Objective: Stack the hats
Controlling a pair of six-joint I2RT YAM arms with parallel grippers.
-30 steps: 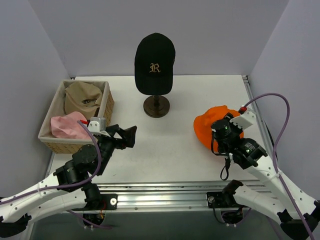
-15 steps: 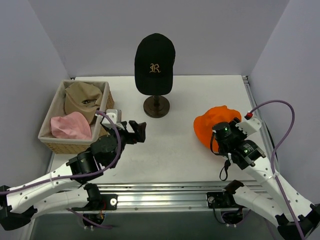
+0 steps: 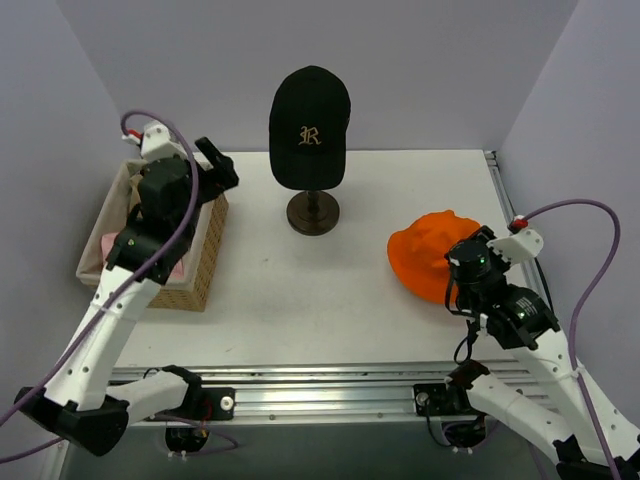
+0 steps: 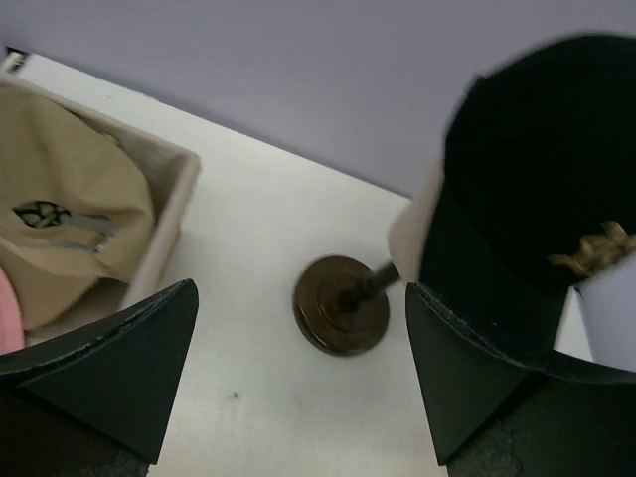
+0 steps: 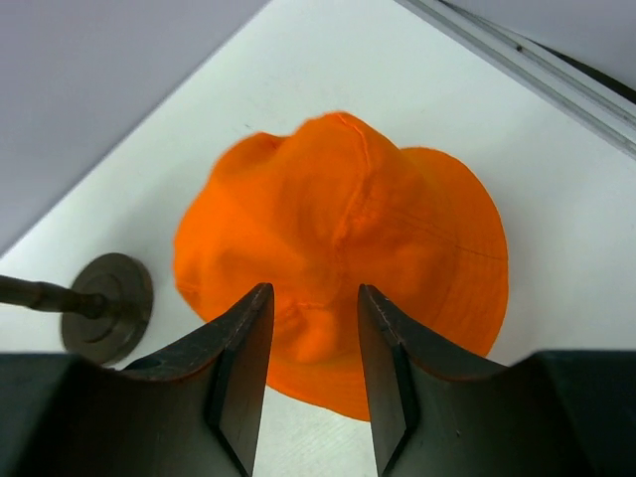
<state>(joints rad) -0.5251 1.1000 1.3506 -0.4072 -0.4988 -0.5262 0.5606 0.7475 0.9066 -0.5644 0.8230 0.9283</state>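
Observation:
The black cap with a gold "R" point(image 3: 310, 120) point(image 4: 537, 169) sits on the head form at the back centre. An orange hat point(image 3: 430, 252) point(image 5: 343, 234) lies flat on the table at the right. My right gripper point(image 3: 452, 280) point(image 5: 310, 343) hovers high at its right side, its jaws partly open with nothing between them. My left gripper point(image 3: 218, 168) point(image 4: 298, 298) stands wide open and empty, raised over the basket's back right corner and facing the stand. The tan cap point(image 4: 60, 214) lies in the basket, with a sliver of the pink hat point(image 4: 5, 318) beside it.
A wicker basket point(image 3: 205, 265) point(image 4: 174, 204) stands at the left, largely hidden under my left arm. The dark round stand base point(image 3: 313, 212) point(image 4: 343, 303) point(image 5: 104, 308) rests at the table's middle back. Grey walls close in three sides. A metal rail point(image 3: 330, 380) runs along the near edge.
My left arm has swung up and back, from over the table's front to above the basket. My right gripper has drawn back off the orange hat, which stays on the table.

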